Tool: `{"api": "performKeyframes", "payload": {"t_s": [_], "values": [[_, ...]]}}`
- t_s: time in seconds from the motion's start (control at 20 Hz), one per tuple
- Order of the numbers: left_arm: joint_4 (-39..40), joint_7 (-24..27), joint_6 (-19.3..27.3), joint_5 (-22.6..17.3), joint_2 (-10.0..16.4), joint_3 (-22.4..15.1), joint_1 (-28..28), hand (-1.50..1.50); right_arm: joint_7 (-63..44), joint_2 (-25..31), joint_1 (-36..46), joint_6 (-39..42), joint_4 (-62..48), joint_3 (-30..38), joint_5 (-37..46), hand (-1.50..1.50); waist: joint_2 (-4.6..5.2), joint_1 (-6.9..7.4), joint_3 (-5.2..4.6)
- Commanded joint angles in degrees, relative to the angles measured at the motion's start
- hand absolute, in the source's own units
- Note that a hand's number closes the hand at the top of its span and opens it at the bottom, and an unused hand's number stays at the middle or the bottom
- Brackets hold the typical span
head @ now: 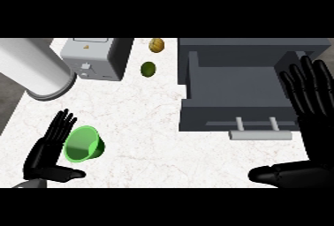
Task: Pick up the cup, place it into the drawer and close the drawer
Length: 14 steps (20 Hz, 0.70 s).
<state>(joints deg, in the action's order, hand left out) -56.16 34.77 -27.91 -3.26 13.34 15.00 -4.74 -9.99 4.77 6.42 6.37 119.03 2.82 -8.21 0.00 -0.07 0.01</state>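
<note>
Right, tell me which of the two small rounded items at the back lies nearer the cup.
The dark green one, lying closer to the cup; the tan one sits farther back.

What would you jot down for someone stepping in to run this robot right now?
Left hand: open, fingers straight, beside the green cup, not gripping it.
Right hand: open, at the right side of the drawer, holding nothing.
The cup lies on its side on the counter, lower left. The drawer is open with nothing inside, handle towards the robot.
Done: nothing of the task yet.
Left: grasp the cup, put it in the drawer, push the drawer shut.
</note>
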Motion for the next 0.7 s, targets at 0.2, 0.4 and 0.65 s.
{"api": "performKeyframes", "payload": {"t_s": [0.2, 0.4, 0.65], "values": [[16.8, 10.42, 1.86, 4.25, 1.89, -0.44, -7.36, -1.5, 3.68, 1.74, -0.54, 3.31, -3.9, 4.38, -4.28, -1.5, 0.08, -0.25, -0.03], [16.59, 10.42, 1.05, 3.35, 1.5, -1.41, -6.81, -1.5, -0.94, -2.03, -1.12, -1.1, 1.24, -3.6, 2.29, -1.5, 0.02, -0.09, -0.03], [23.13, 15.96, -0.37, 4.77, 2.91, -2.24, -8.26, -1.5, -3.76, 2.68, 6.88, 0.54, -2.11, 3.89, -3.79, -1.5, 0.13, -0.1, -0.07]]}}
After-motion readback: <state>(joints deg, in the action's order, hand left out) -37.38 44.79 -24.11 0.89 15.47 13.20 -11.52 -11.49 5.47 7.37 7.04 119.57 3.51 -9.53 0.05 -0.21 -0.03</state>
